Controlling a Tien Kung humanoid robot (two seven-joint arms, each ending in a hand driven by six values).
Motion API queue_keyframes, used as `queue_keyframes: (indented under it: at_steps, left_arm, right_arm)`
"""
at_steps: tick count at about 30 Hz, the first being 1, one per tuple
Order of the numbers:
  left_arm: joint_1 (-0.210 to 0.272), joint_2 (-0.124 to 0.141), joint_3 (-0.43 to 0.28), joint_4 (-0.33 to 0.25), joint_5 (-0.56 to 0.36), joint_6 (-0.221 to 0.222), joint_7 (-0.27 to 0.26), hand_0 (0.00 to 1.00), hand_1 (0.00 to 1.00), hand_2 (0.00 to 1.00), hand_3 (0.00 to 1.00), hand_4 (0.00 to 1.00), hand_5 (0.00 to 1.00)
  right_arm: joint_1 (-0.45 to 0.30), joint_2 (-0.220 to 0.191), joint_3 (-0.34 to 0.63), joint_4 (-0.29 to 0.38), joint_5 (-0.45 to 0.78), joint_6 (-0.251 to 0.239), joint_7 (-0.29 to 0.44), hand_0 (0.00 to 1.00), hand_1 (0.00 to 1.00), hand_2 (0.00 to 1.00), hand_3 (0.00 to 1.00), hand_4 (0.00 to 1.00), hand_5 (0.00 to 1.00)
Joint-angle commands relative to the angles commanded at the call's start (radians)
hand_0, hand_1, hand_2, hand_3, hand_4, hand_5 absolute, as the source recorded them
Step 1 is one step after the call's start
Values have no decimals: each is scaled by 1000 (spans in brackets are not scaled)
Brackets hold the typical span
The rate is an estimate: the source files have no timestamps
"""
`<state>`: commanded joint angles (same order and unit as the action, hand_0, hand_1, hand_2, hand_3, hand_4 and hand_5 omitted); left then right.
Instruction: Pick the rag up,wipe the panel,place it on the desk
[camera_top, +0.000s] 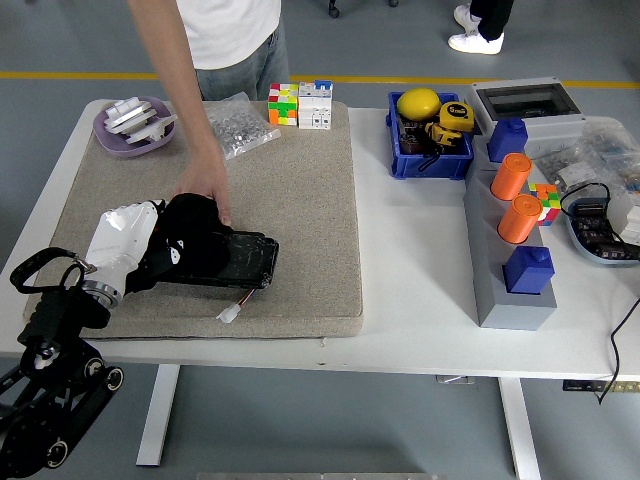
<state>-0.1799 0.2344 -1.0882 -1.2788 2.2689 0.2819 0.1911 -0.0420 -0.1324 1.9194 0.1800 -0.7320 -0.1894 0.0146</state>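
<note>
The white bench carried a big grey mat across its left half, and near that mat's middle lay the dark panel, glossy and flat. The left hand was over the panel's left end, fingers clenched around the black rag, pressing it onto the surface. A person's hand reached down from the far edge, fingertips touching the panel's far side. Right of the mat stood a grey block with two orange cylinders, and a blue bin sat toward the far edge.
</note>
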Motion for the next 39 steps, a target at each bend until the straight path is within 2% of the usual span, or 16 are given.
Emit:
queue_keyframes:
  at_steps: [8, 21, 39]
  left_arm:
    - [-24, -1, 97, -47, 0, -5, 9, 271, 275, 520, 460, 88, 2]
    - [-37, -3, 195, -78, 0, -11, 16, 271, 275, 520, 460, 83, 2]
    - [-32, -8, 237, -108, 0, -12, 22, 271, 277, 520, 462, 89, 2]
  right_arm:
    - [3, 0, 11, 0, -11, 4, 2, 713, 633, 667, 557, 953, 411]
    - [1, -2, -6, 0, 6, 4, 0, 713, 633, 667, 557, 954, 410]
    - [-3, -5, -8, 0, 5, -1, -3, 712, 634, 668, 557, 954, 409]
